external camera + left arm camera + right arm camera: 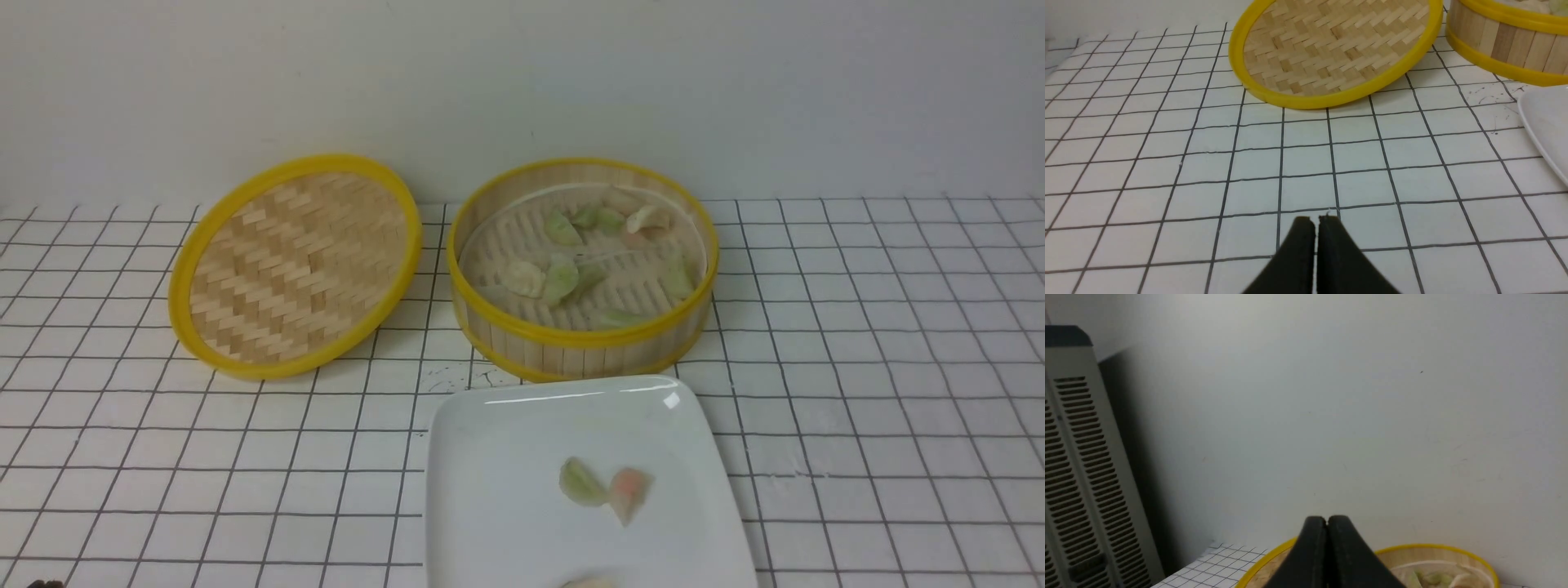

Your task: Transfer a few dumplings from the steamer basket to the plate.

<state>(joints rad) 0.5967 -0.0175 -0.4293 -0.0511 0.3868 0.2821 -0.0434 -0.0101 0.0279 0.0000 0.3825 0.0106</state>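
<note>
A round, deep bamboo steamer basket with yellow rims stands on a white cloth with a black grid, near the pale wall. Small crescent-shaped dumplings, mostly pale green with a few off-white, lie scattered across the basket's slatted floor. Just in front of the basket, on the robot's side, sits a large glossy white square plate with rounded corners; its far edge lies close to the basket's wall, though whether the two touch cannot be told. On the plate, a pale green dumpling and a pinkish-orange dumpling rest against each other, and part of an off-white dumpling shows at the picture's lower edge. To the left of the basket, a shallow woven bamboo lid with a yellow rim lies tilted, its inside facing the camera. The left gripper hovers low over the cloth, well short of the lid, its black fingers closed together and holding nothing. The right gripper is raised on the near side of the basket, facing the wall, its fingers likewise pressed together and empty. A grey slotted appliance stands against the wall beyond the lid.
</note>
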